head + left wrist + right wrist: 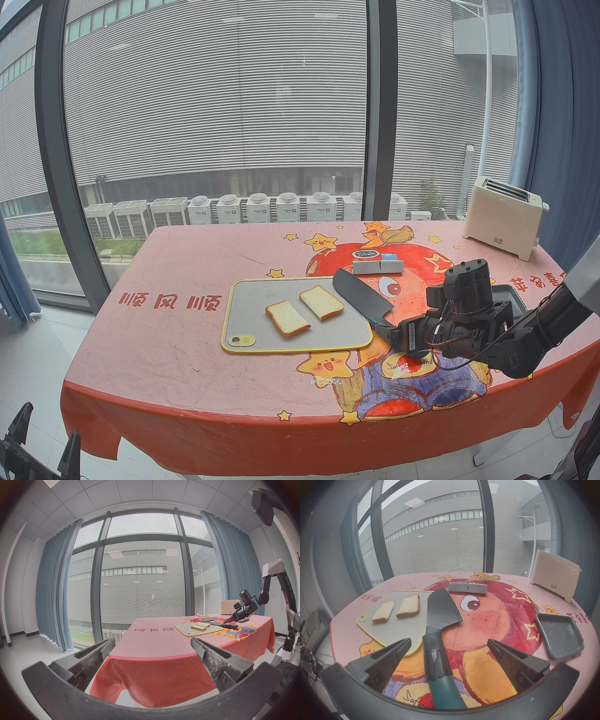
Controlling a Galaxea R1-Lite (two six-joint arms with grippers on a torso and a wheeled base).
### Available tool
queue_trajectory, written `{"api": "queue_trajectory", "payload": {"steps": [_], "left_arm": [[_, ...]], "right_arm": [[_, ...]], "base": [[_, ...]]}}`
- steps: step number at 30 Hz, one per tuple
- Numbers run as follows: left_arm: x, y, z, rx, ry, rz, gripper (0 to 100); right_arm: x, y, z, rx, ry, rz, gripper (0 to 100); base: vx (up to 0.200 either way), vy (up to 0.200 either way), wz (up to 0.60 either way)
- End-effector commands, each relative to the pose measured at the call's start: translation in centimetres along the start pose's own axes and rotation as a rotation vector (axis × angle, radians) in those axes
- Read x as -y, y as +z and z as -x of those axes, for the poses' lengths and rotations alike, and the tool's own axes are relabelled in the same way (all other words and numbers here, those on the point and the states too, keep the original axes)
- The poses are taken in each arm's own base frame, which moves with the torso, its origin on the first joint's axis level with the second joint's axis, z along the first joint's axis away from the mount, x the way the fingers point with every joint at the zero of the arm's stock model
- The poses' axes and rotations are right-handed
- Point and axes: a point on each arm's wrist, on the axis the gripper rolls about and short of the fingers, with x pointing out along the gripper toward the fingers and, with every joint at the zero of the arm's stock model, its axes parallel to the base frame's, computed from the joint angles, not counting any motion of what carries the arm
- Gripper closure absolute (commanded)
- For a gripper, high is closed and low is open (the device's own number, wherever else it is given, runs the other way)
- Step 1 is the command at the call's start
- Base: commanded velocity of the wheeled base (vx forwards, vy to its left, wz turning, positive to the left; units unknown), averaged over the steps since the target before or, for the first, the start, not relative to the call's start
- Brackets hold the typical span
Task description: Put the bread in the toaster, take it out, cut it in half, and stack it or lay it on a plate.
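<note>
We hold our right hand (pixel 448 642) open over the handle of the knife (pixel 443 608), blade pointing away; the bread halves (pixel 287 317) lie to its left, the grey plate (pixel 561 634) right.

The right arm (pixel 537 328) is matte black with a pale grey-white upper link and thin black cables (pixel 456 367) looping by the wrist. Right gripper (pixel 450 650) and left gripper (pixel 150 650) have dark grey, wedge-shaped jaws, each with a small screw.

Head looks down at table (pixel 156 350), left wrist distant, right wrist near, board (pixel 250 309) shared
</note>
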Motion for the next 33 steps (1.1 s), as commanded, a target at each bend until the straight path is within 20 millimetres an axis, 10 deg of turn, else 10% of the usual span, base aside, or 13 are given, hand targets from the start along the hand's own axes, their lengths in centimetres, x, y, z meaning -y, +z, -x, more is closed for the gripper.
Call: {"api": "queue_trajectory", "payload": {"steps": [1,11,12,33], "left_arm": [[0.0,-0.4,-0.1,-0.011,0.0,0.0,0],[0.0,-0.4,-0.1,-0.011,0.0,0.0,0],[0.0,-0.4,-0.1,-0.011,0.0,0.0,0],[0.0,-0.4,-0.1,-0.011,0.0,0.0,0]], "right_arm": [[0.0,-0.5,0.3,-0.014,0.002,0.039,0],[-0.1,-0.9,-0.5,-0.002,0.013,0.045,0],[-0.1,-1.3,-0.8,-0.005,0.014,0.046,100],[-0.1,-1.0,-0.5,0.076,0.019,0.05,100]], "base": [[0.0,0.0,0.0],[0.0,0.0,0.0],[0.0,0.0,0.0],[0.0,0.0,0.0]]}}
